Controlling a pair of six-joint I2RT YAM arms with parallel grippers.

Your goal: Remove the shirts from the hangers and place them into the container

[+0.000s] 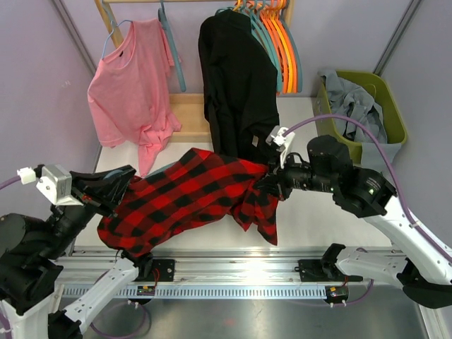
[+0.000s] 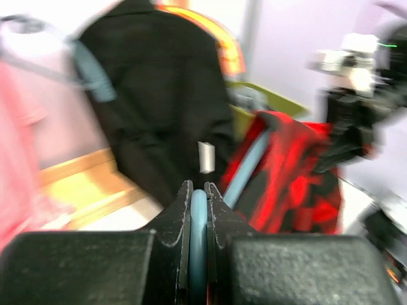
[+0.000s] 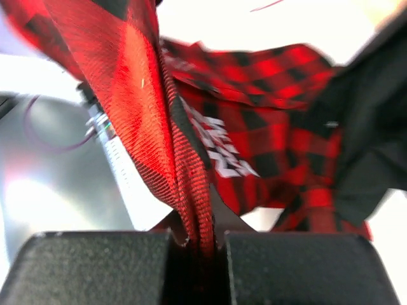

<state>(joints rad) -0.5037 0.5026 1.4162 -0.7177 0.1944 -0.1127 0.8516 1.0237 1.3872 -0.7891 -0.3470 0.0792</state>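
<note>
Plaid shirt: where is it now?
In the top view the plaid shirt spans the near half of the table, stretched between the left gripper, shut on a teal hanger, and the right gripper pinching its cloth, in front of the hanging black shirt.

Red-and-black plaid shirt stretched nearly level in mid-air, sagging at the middle; one end pinched tight in the right gripper, a teal-blue hanger running into the other end and clamped edge-on in the left gripper. Behind it, hanging upright: pink t-shirt at left, plain black shirt at centre, bare orange hangers just beside. Grey shirt crumpled in the olive-green laundry basket at far right, spilling over its rim
</note>
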